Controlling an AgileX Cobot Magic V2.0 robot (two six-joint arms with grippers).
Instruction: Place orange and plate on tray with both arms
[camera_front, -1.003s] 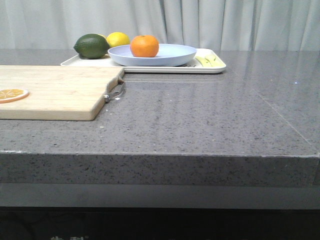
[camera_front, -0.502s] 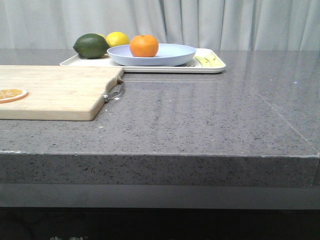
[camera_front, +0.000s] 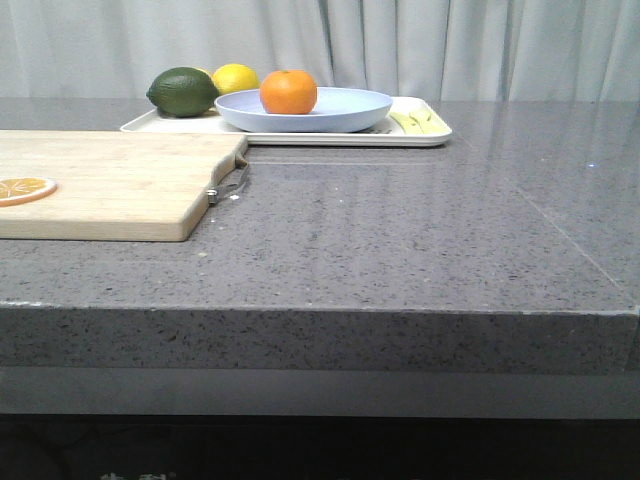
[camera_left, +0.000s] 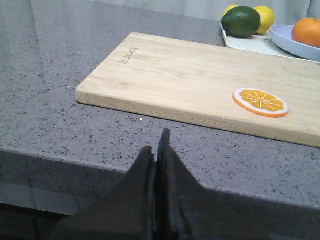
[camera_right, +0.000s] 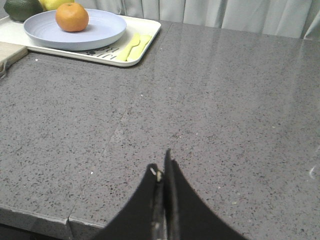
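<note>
L tool (camera_left: 156, 150): fingers pressed together, nothing between them; sits low at the near edge of the counter (camera_left: 45, 100), just short of the wooden cutting board (camera_left: 190, 85). R tool (camera_right: 162, 172): also closed, empty, over bare counter near the front edge, well apart from the tray (camera_right: 150, 30). Neither tool shows in the front view.

Cutting board lies on the L side of the counter w/ a thin orange slice (camera_left: 260, 101) flat on it, and a metal loop at its corner (camera_front: 230, 186) toward the tray.

Tray (camera_front: 430, 135) – far side of counter, near the curtain (camera_front: 450, 45). Plate (camera_front: 350, 110) rests on the tray, approx. mid-tray. Orange (camera_front: 288, 91) sits in the plate, toward its L part, touching the plate surface. Beside the plate on the tray's L end: dark green fruit (camera_front: 182, 91) and lemon (camera_front: 235, 77) behind it. On the tray's R end – pale yellow strips (camera_right: 132, 46), just beside the plate rim; can't tell what they are.
</note>
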